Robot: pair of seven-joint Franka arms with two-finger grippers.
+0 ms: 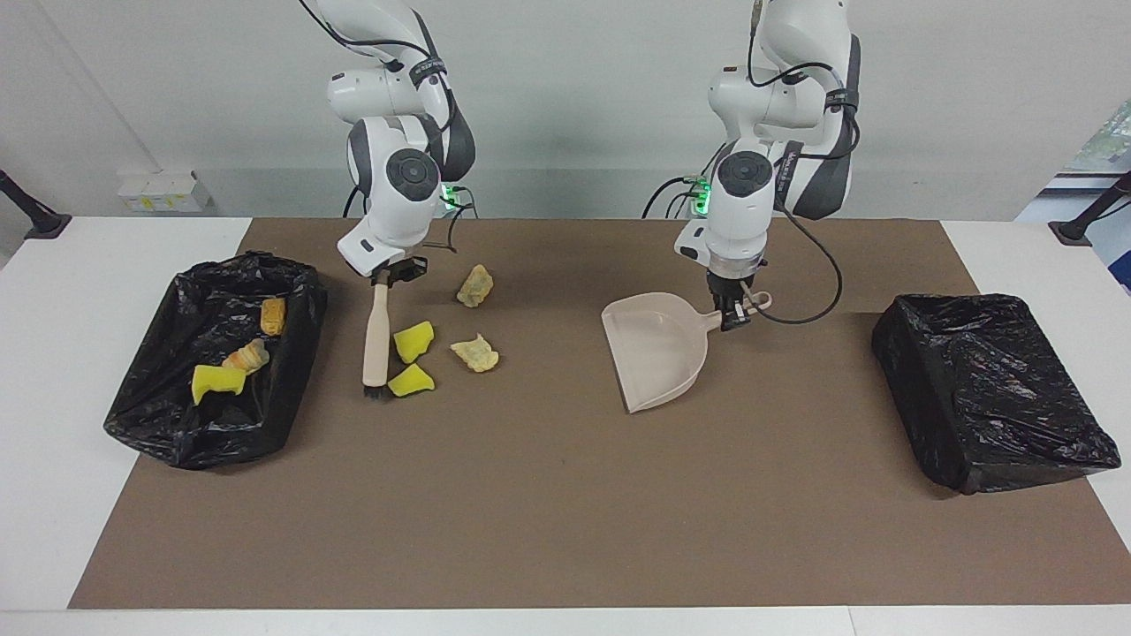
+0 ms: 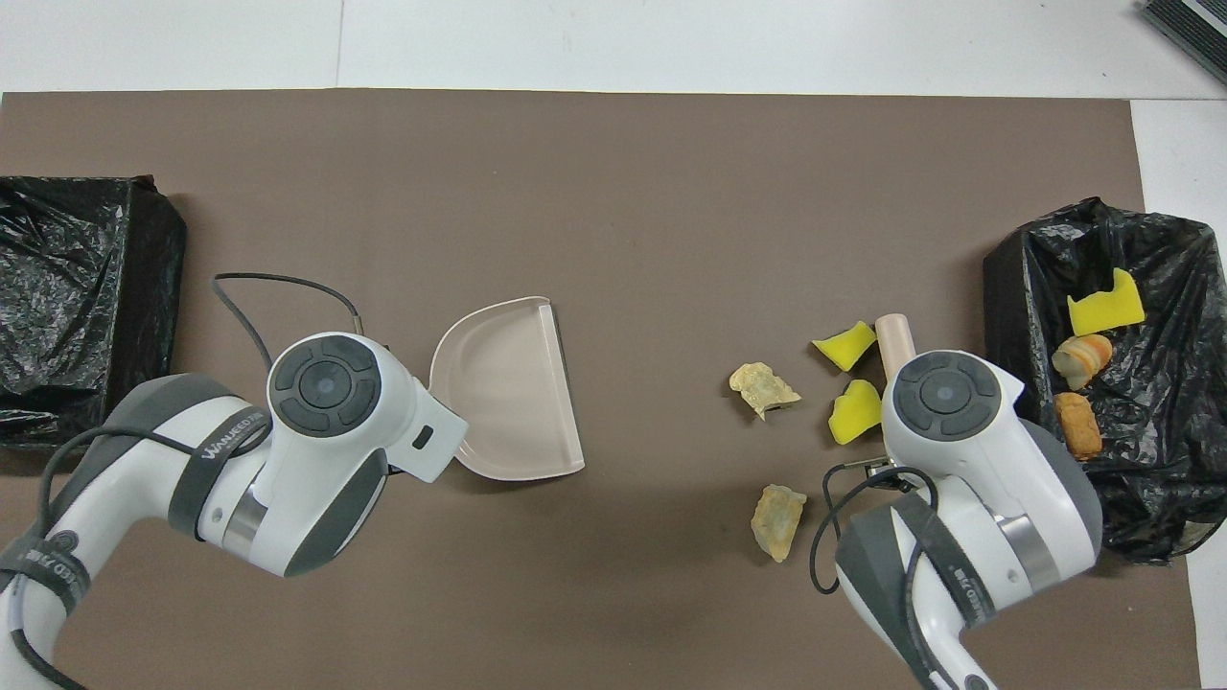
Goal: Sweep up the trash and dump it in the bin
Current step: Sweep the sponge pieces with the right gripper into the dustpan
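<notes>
Loose trash lies on the brown mat: two yellow wedges (image 1: 413, 341) (image 1: 411, 381) and two pale lumps (image 1: 475, 285) (image 1: 475, 353); the wedges (image 2: 845, 345) (image 2: 855, 410) and lumps (image 2: 762, 386) (image 2: 778, 517) also show overhead. My right gripper (image 1: 390, 272) is shut on the handle of the beige brush (image 1: 377, 331). Its bristles rest on the mat between the wedges and the bin (image 1: 168, 336) at the right arm's end, close beside one wedge. My left gripper (image 1: 732, 316) is shut on the handle of the beige dustpan (image 1: 658, 349), whose mouth faces the trash.
The bin (image 2: 1016, 287) at the right arm's end holds a yellow wedge (image 1: 216, 382) and two bread-like pieces (image 1: 273, 315) (image 1: 247, 356). A second black-lined bin (image 1: 990, 389) stands at the left arm's end. The mat (image 1: 548, 495) is bare nearer its front edge.
</notes>
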